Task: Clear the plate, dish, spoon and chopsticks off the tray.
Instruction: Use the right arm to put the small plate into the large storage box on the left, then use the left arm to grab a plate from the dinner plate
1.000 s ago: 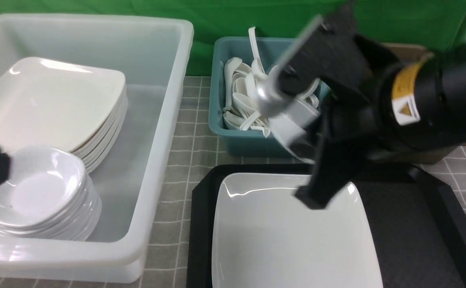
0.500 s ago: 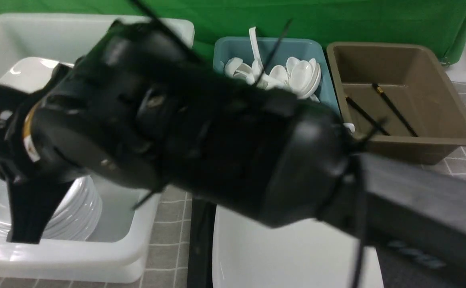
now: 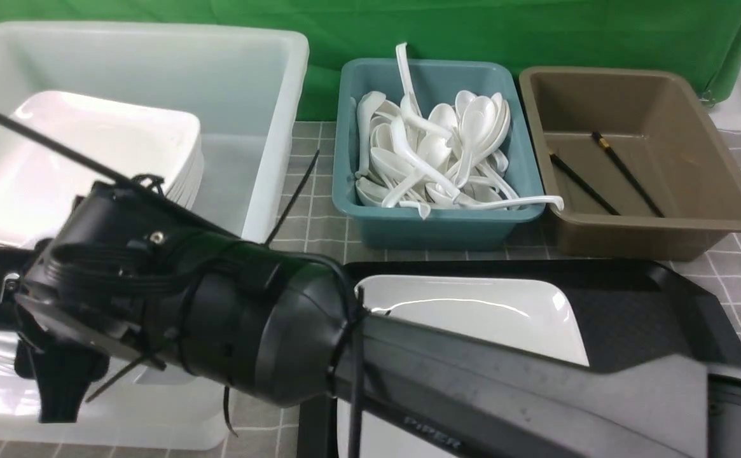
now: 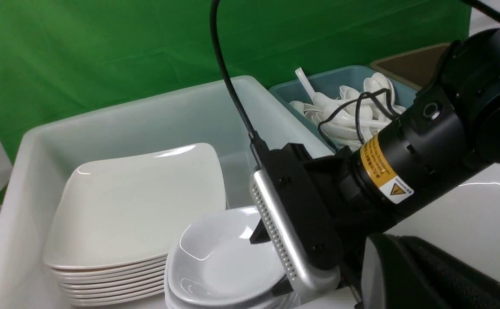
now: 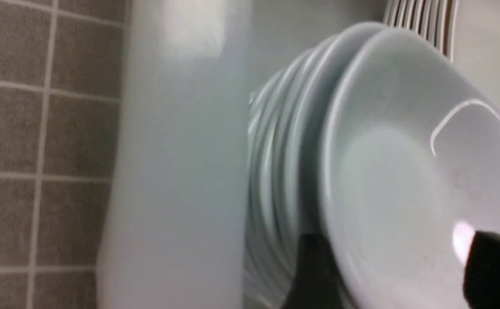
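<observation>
A white bin [image 3: 268,127] stands at the left edge of the table [image 3: 319,191]. A stack of plates [image 4: 138,201] fills its far left. A stack of dishes [image 5: 284,171] sits at its near edge, with the dish [image 4: 219,262] on top. The left gripper [image 4: 387,266] waits beside it, closed and seemingly empty. The right gripper [image 5: 395,240] reaches across from the right and stands wide open, one finger outside the dish's rim and one inside, gripping nothing. Next come a teal bin [image 3: 345,159] of spoons [image 3: 434,152] and a brown bin [image 3: 713,210] holding the chopsticks [image 3: 624,172]. The plate [image 3: 472,312] lies on the left end of the tray [image 3: 650,305]. It is to the right of both grippers and under the right forearm, which likely must withdraw first.
</observation>
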Robot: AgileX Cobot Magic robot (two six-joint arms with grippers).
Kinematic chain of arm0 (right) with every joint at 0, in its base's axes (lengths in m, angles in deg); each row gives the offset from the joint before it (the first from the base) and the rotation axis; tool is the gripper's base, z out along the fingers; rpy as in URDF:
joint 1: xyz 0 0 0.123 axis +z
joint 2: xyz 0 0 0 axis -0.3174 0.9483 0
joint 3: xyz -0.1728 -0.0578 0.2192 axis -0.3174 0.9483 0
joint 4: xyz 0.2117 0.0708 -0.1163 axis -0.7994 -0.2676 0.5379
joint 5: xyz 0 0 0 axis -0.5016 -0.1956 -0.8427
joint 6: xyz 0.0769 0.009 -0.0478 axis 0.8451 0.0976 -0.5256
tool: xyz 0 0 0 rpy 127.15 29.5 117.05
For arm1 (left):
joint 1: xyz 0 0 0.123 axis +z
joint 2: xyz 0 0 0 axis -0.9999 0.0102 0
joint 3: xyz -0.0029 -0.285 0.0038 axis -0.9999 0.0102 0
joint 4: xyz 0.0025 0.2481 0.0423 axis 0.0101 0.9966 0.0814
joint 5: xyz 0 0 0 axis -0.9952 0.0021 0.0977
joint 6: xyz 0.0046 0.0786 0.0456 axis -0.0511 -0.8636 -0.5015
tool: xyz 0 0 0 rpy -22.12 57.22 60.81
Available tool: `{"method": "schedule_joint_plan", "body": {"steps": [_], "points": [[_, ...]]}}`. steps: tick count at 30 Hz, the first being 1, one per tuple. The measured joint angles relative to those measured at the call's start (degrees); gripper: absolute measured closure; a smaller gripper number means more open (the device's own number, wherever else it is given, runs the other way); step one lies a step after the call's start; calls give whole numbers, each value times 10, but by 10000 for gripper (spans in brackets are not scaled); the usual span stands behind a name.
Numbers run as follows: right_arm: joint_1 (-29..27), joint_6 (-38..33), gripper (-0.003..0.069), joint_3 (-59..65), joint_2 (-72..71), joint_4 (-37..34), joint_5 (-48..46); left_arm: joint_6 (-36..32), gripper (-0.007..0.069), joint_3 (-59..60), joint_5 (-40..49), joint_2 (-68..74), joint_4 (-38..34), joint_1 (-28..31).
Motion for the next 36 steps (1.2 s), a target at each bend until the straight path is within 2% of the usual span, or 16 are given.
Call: {"method": "schedule_joint_plan", "body": {"steps": [2, 3, 5, 6, 8, 9, 12, 13, 14, 16, 20, 21, 26, 29, 32, 36], "points": [[1, 14, 103, 0, -17, 1, -59, 0, 603, 0, 0, 0, 0, 0], [1, 17, 102, 0, -23, 1, -66, 0, 603, 0, 0, 0, 0, 0], [1, 34, 110, 0, -55, 1, -144, 0, 603, 0, 0, 2, -1, 0], [-1, 44, 149, 0, -85, 1, -204, 0, 603, 0, -1, 9, -4, 0], [-7, 71, 243, 3, -122, 2, -241, 0, 603, 1, -1, 30, -13, 0], [-8, 76, 253, 4, -129, 2, -242, 0, 603, 1, 0, 32, -16, 0], [-24, 139, 452, 31, -192, 3, -242, -16, 603, 1, 0, 95, -54, 0], [-25, 143, 462, 34, -196, 3, -242, -22, 603, 1, 0, 106, -65, 0], [-29, 162, 526, 67, -227, 4, -242, -52, 603, 1, 0, 141, -92, 0], [-32, 192, 577, 138, -292, 6, -242, -95, 603, 1, 0, 192, -141, 0], [-32, 242, 597, 292, -430, 7, -242, -162, 603, 1, -14, 275, -208, 0], [-32, 265, 599, 368, -500, 7, -242, -191, 603, -1, -24, 318, -228, -1], [-32, 341, 599, 560, -678, 8, -238, -290, 603, -4, -73, 455, -261, -36], [-32, 387, 597, 651, -780, 8, -226, -348, 603, -4, -105, 537, -264, -81], [-32, 430, 596, 735, -887, 8, -205, -415, 603, -4, -129, 646, -264, -155], [-32, 457, 596, 769, -962, 8, -202, -461, 596, -4, -153, 744, -229, -218]]}}
